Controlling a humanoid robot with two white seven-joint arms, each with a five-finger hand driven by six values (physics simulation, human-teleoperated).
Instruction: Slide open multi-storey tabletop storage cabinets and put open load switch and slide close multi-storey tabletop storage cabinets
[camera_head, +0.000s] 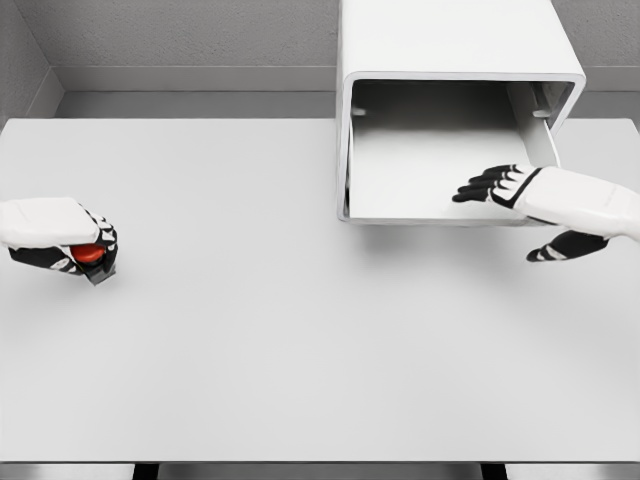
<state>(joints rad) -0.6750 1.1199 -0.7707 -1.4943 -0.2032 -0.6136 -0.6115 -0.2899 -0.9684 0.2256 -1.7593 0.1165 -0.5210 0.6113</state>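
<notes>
My left hand (70, 245) is at the left side of the table (300, 350), fingers wrapped tight around the red switch (88, 253) so it can't drop. The drawer (440, 170) of the white cabinet (455, 50) is pulled out and looks empty, ready for the switch. My right hand (500, 185) rests at the drawer's front edge, fingers loose and holding nothing.

The white left arm enters low at the picture's left, its black-fingered left hand (75, 250) curled tight (knuckles forward); the black-fingered right hand (510, 187) reaches leftward, fingers extended and relaxed.
</notes>
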